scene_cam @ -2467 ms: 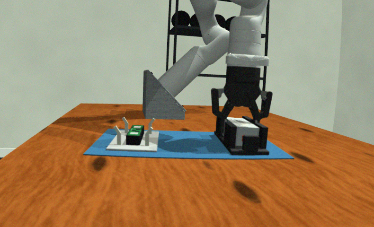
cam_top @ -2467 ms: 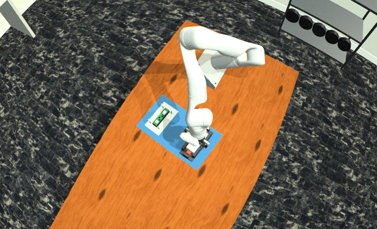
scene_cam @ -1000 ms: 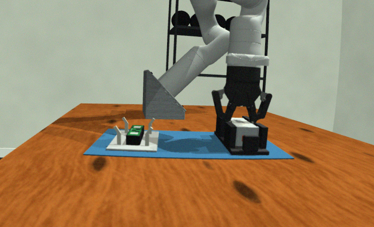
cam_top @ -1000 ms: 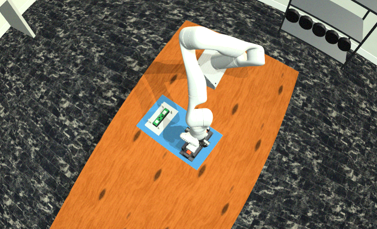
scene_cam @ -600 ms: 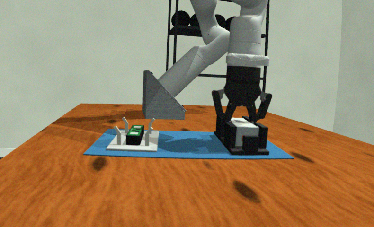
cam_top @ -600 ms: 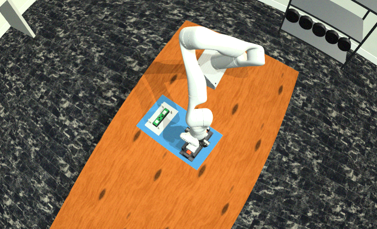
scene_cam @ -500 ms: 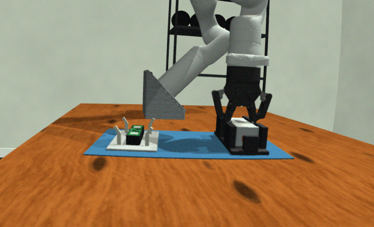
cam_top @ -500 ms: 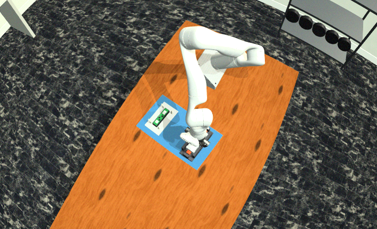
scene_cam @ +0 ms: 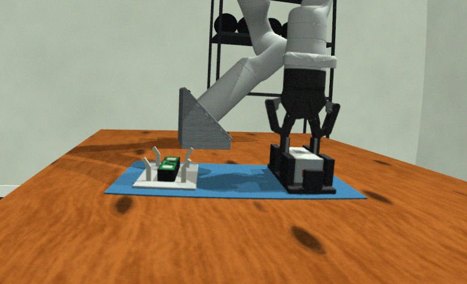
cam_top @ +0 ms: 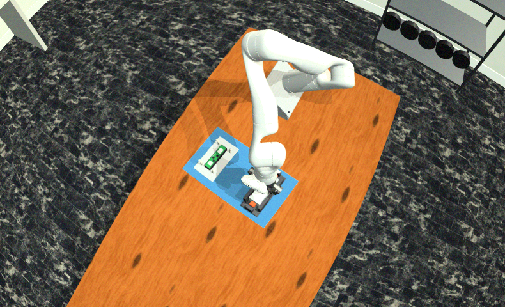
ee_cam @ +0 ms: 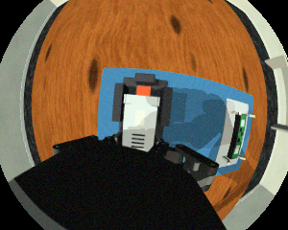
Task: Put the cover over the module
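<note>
The white cover (scene_cam: 304, 162) sits in its black holder (scene_cam: 305, 176) at the right end of the blue mat; it also shows in the overhead view (cam_top: 258, 196) and the wrist view (ee_cam: 139, 122). My gripper (scene_cam: 299, 142) stands straight above it, shut on the cover's side walls, with the cover down in the holder. The green-topped module (scene_cam: 168, 168) sits on the white base plate (scene_cam: 166, 181) among thin upright posts at the mat's left end; it also shows in the overhead view (cam_top: 214, 155) and the wrist view (ee_cam: 238, 134).
The blue mat (scene_cam: 229, 181) lies on an orange wooden table. The grey wedge-shaped arm mount (scene_cam: 197, 125) stands behind the mat. A black shelf rack (scene_cam: 250, 31) stands behind the table.
</note>
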You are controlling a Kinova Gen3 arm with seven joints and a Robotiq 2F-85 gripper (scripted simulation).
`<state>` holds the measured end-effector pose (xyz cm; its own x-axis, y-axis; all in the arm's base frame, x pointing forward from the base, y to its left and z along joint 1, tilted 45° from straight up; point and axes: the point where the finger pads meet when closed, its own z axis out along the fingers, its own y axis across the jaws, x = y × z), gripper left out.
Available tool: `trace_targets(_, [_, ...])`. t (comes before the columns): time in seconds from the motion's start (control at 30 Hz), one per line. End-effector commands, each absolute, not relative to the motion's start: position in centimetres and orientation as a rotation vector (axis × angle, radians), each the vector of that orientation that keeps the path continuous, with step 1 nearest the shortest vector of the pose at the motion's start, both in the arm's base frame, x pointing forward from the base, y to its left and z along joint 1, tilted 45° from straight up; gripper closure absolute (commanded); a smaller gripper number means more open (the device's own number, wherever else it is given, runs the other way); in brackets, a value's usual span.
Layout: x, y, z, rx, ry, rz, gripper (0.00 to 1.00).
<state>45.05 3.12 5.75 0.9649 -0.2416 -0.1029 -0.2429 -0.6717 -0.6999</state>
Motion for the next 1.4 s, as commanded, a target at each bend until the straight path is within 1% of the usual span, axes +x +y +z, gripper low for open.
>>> trace_targets(0.0, [45.4, 2.5, 6.1, -2.331, 0.349, -0.015, 1.00])
trace_targets(0.13, [45.1, 2.7, 6.1, -2.331, 0.341, -0.003, 1.00])
trace_targets(0.43, [44.8, 0.8, 8.0, -2.331, 0.341, -0.003, 1.00])
trace_targets(1.37, [44.8, 0.9, 8.0, -2.331, 0.340, -0.002, 1.00])
